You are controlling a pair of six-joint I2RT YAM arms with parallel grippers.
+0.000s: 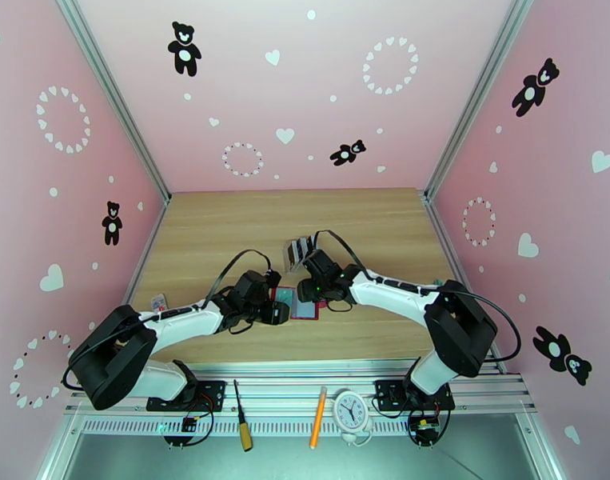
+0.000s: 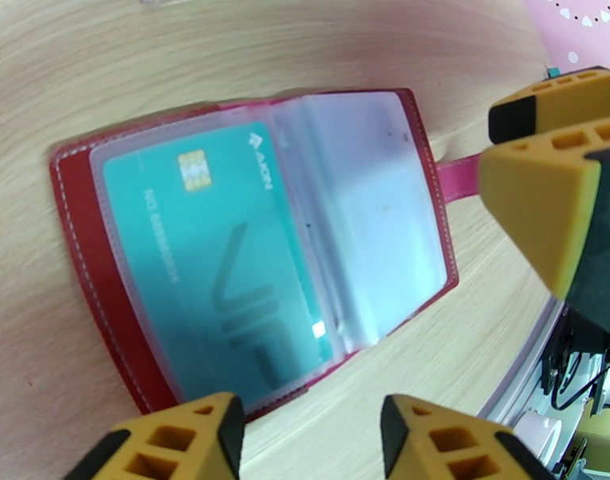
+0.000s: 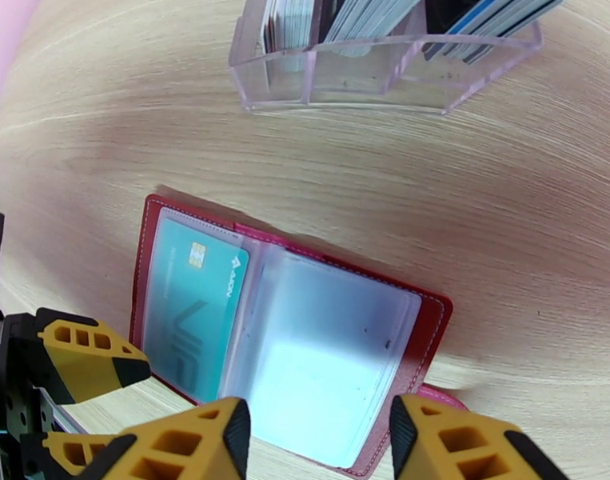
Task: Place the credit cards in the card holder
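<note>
Card holder lies open, teal card inside.
L gripper & R gripper both apart, empty; rack w/ cards just past R one.

Leather-look red card holder on a matt, pale wood-grain table.
Its clear plastic pockets look glossy and slightly cloudy over a smooth teal plastic card with a metallic chip; the rack is shiny transparent plastic.
</note>
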